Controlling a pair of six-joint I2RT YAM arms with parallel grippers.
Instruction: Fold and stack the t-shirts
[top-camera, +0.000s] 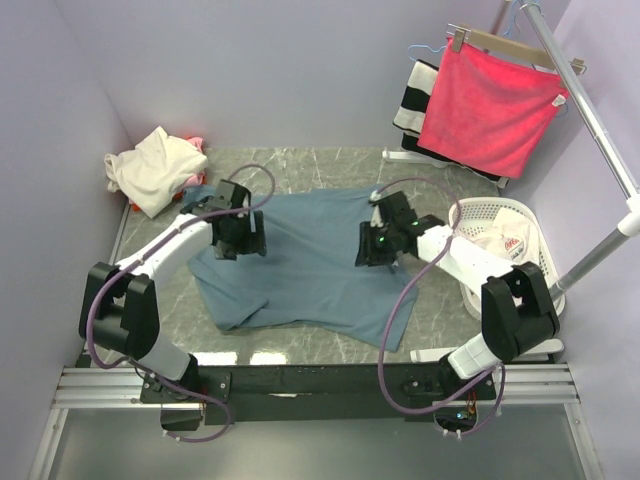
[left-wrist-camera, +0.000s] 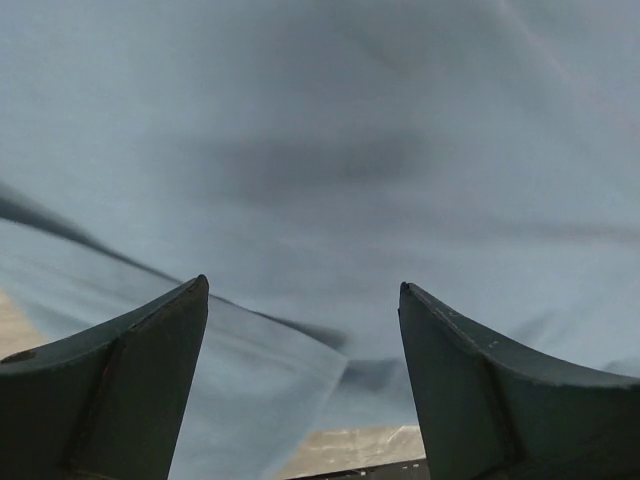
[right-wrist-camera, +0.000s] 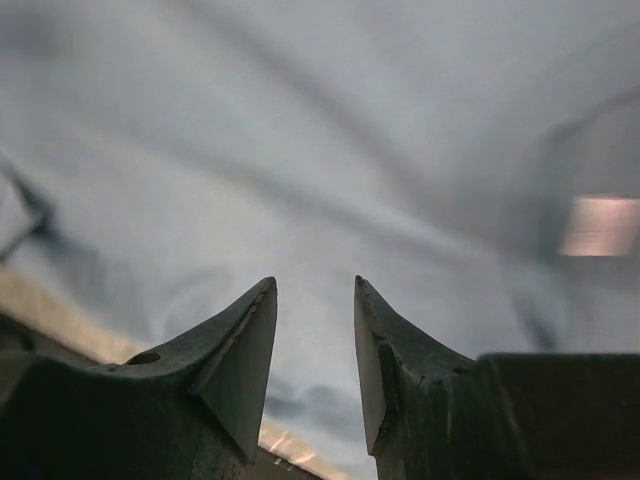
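Note:
A dusty blue-grey t-shirt (top-camera: 300, 262) lies spread and rumpled on the marble table, and fills the left wrist view (left-wrist-camera: 330, 150) and the right wrist view (right-wrist-camera: 330, 140). My left gripper (top-camera: 240, 244) hangs over its left part, jaws wide open and empty (left-wrist-camera: 303, 287). My right gripper (top-camera: 373, 250) hangs over its right part, jaws open with a narrow gap and nothing between them (right-wrist-camera: 315, 285). A cream t-shirt (top-camera: 150, 168) lies bunched at the back left with a pink/red shirt (top-camera: 193, 144) partly under it. A white shirt with red print (top-camera: 503, 243) lies in the basket.
A white laundry basket (top-camera: 530, 215) stands at the right. A bright pink-red towel (top-camera: 490, 110) and a black-and-white striped cloth (top-camera: 414, 92) hang on a rack at the back right; its pole (top-camera: 600, 255) slants down beside the basket. Walls close in on the left and at the back.

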